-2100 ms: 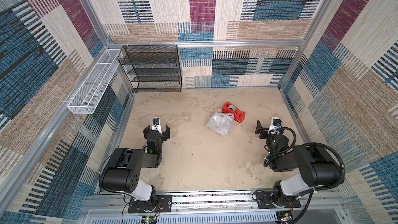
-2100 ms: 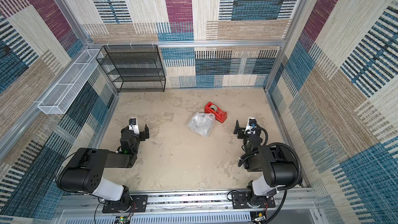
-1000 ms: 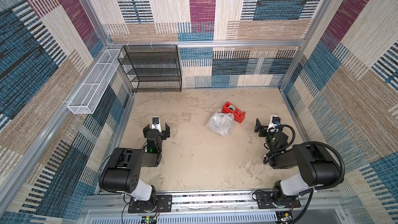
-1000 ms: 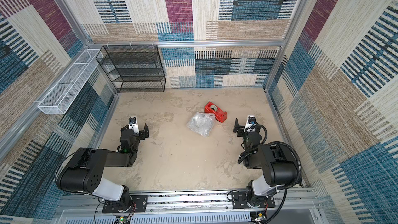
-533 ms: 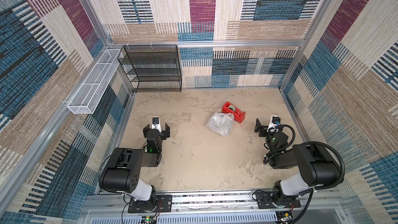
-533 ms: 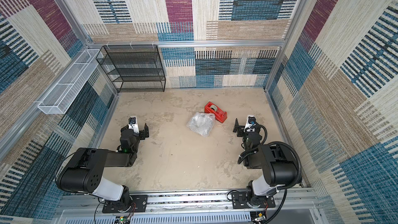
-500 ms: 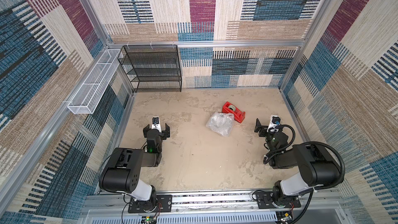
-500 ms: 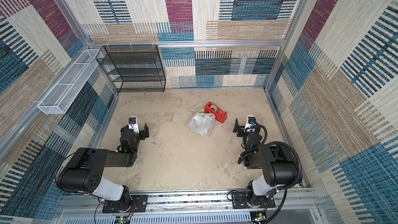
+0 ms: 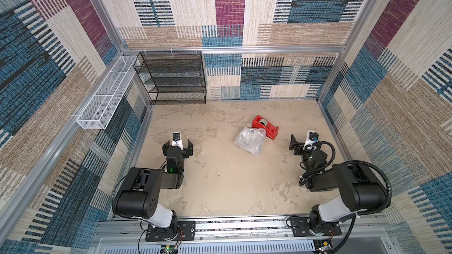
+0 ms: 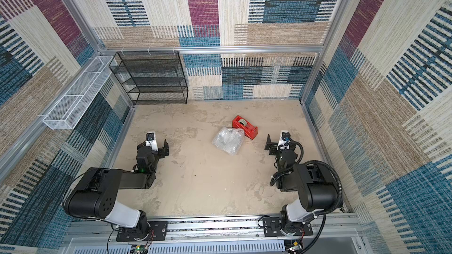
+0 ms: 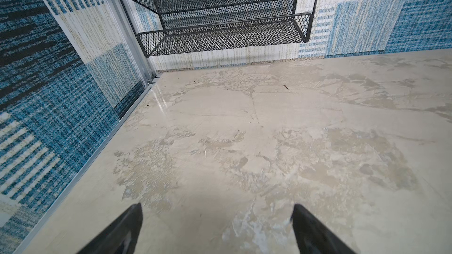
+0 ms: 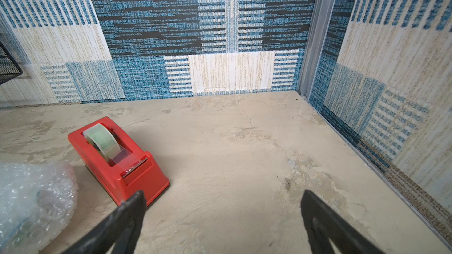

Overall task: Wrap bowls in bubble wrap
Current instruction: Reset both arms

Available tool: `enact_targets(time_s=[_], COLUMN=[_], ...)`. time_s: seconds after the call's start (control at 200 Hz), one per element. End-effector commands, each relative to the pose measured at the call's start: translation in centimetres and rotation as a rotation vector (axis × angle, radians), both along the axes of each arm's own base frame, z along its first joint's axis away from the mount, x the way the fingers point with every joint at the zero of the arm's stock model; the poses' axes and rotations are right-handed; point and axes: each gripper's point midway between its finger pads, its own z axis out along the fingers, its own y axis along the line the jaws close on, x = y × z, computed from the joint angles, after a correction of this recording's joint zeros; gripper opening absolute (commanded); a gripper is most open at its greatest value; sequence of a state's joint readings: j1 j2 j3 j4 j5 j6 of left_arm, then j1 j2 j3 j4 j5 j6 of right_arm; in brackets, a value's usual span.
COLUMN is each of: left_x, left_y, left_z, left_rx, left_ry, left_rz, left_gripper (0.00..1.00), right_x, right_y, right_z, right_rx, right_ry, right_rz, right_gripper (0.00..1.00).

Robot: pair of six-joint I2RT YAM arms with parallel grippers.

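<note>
Bubble wrap [image 9: 249, 141] lies as a crumpled bundle on the table [image 9: 220, 182], a little right of middle toward the far side, its far-right edge just beside a red tape dispenser [image 9: 265, 127]; whether the bowl sits inside cannot be told. Left gripper [image 9: 177, 145] sits at the near left with jaws wide apart and empty, well apart from the bundle. Right gripper [image 9: 302, 142] sits at the right, jaws likewise spread on nothing, near the dispenser.

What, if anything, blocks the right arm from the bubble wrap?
Likely yes: the open right gripper faces bare table toward the bubble wrap; the tape dispenser sits beside that path.
</note>
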State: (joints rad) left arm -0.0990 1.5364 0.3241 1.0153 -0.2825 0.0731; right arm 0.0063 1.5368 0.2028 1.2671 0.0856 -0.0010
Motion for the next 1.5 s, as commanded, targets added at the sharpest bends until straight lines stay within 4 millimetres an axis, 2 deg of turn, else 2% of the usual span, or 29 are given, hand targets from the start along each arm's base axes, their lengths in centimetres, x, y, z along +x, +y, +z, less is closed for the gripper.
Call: enact_targets(time_s=[0.0,0.391,0.636,0.831,1.012,1.247,1.493], left_x=[0.2,0.1,-1.1,-2.4,-2.7,-1.8,0.7], left_y=[0.0,0.1,-0.5,-0.4,-0.3,0.3,0.7], left_z=[0.0,0.0,0.4,0.8,1.0,0.8,-0.2], left_rx=[-0.009,-0.012,-0.012,-0.017,-0.019,-0.022,-0.030], left_ry=[0.003,-0.001,-0.059,-0.127,-0.151,-0.105,0.032], left_rz=[0.001,-0.001,-0.045,-0.045,-0.041,0.004,0.033], left_gripper=[0.99,0.99,0.99,0.99,0.99,0.99,0.99], right_x=[0.1,0.0,-0.2,-1.2,-0.3,0.1,0.1], right_y=[0.2,0.2,1.2,0.8,0.7,0.7,0.7], right_z=[0.8,0.8,1.0,1.4,0.9,0.8,0.8], right_rx=[-0.005,-0.006,-0.026,-0.022,-0.017,-0.016,-0.018], right_ry=[-0.032,-0.033,-0.041,-0.075,-0.040,-0.031,-0.029], right_rz=[0.010,0.010,0.072,0.048,0.042,0.044,0.043], right_gripper=[0.99,0.99,0.99,0.99,0.99,0.99,0.99])
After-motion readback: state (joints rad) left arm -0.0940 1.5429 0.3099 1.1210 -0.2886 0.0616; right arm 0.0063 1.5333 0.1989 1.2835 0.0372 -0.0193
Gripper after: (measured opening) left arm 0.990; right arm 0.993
